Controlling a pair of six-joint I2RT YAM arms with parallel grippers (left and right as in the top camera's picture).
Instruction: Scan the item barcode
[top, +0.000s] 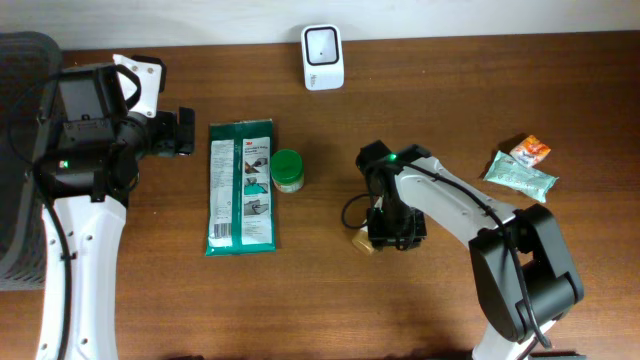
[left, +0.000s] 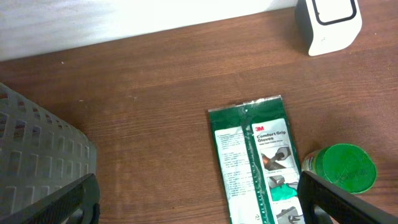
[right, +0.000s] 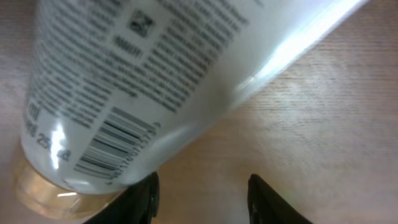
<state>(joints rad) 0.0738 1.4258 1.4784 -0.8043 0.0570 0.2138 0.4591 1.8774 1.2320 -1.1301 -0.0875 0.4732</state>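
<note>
Right wrist view: tube lies just beyond the right gripper, jaws parted, seemingly ungripped; left gripper gapes wide.

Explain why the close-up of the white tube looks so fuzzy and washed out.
Right wrist view: the tube sits very close to the lens, so its print is soft, and a bright glare streak runs along its edge. Overhead and left wrist views: evenly lit, noticeably sharper.

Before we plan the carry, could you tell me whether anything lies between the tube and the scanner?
Nothing visible does. The tube has bare table up to the scanner; the green-lidded jar sits off to the side of that line.
</note>
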